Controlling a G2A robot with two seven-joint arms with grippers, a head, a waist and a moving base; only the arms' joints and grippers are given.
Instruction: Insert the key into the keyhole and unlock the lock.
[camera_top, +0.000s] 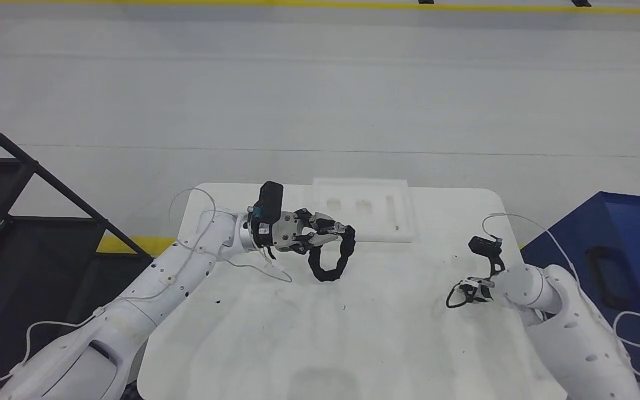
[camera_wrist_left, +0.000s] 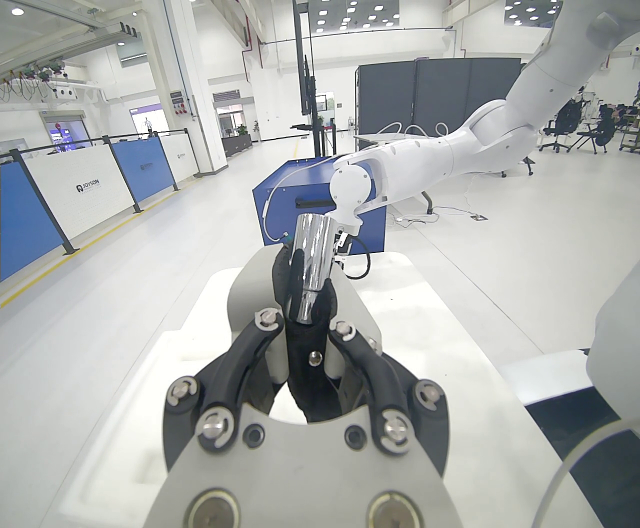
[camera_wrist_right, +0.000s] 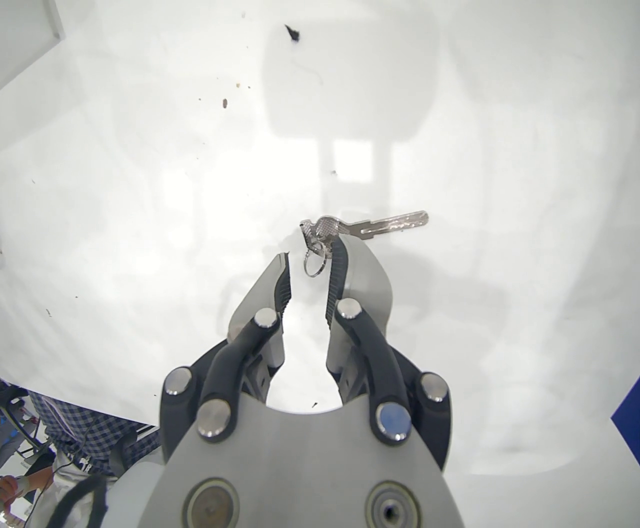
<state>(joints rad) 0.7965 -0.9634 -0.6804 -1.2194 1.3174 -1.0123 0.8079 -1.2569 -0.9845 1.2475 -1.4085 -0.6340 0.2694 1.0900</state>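
Note:
My left gripper (camera_top: 318, 236) is held above the table's back left, shut on a black cable lock (camera_top: 331, 259) whose loop hangs below it. In the left wrist view the gripper (camera_wrist_left: 305, 325) clamps the black cable (camera_wrist_left: 311, 370), and the lock's chrome cylinder (camera_wrist_left: 312, 260) sticks out past the fingertips. My right gripper (camera_top: 468, 293) is low over the table's right side. It (camera_wrist_right: 312, 252) stands open over a silver key (camera_wrist_right: 380, 227) lying flat on the table. The key's head and small ring (camera_wrist_right: 314, 265) sit at one fingertip, with the blade pointing away sideways.
A white foam tray (camera_top: 362, 208) with shaped recesses lies at the table's (camera_top: 330, 340) back edge, just behind the lock. A blue cabinet (camera_top: 600, 240) stands off the table's right side. Small dark specks dot the tabletop (camera_wrist_right: 150, 200).

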